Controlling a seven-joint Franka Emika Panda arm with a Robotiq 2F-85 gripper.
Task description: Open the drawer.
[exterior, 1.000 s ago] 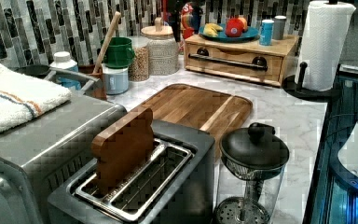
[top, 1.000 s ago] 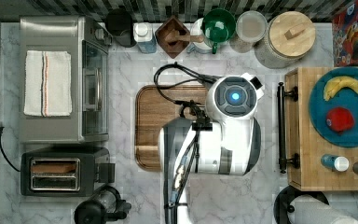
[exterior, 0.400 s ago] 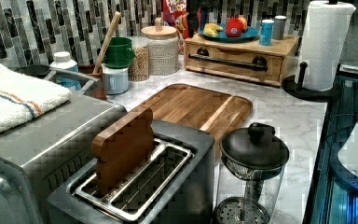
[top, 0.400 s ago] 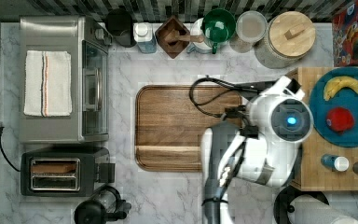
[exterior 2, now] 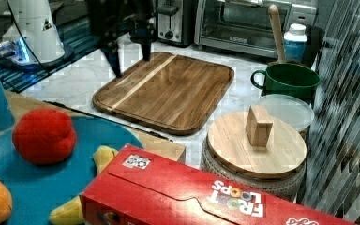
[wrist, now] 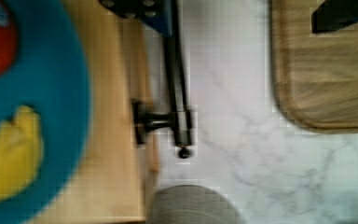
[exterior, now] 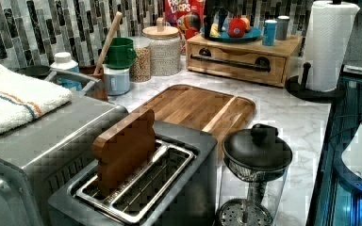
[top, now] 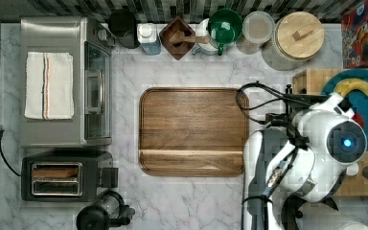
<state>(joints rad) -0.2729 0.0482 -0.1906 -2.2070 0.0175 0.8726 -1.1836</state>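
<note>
The drawer [exterior: 238,65] sits shut at three o'clock in the top view, beside the wooden tray [top: 194,132] on the counter [top: 191,201], and the pincer [wrist: 244,23] hangs spread open above its black bar handle [wrist: 177,84], apparently lining up to grasp it.

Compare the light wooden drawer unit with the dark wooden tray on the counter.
The light butcher-block drawer unit is a raised box; the dark-brown wooden tray lies flat and low on the marble. The drawer unit carries a thin black bar handle on its front; the tray has rounded corners and no handle. The unit bears a blue plate with toy fruit; the tray is bare. Both are wood.
</note>
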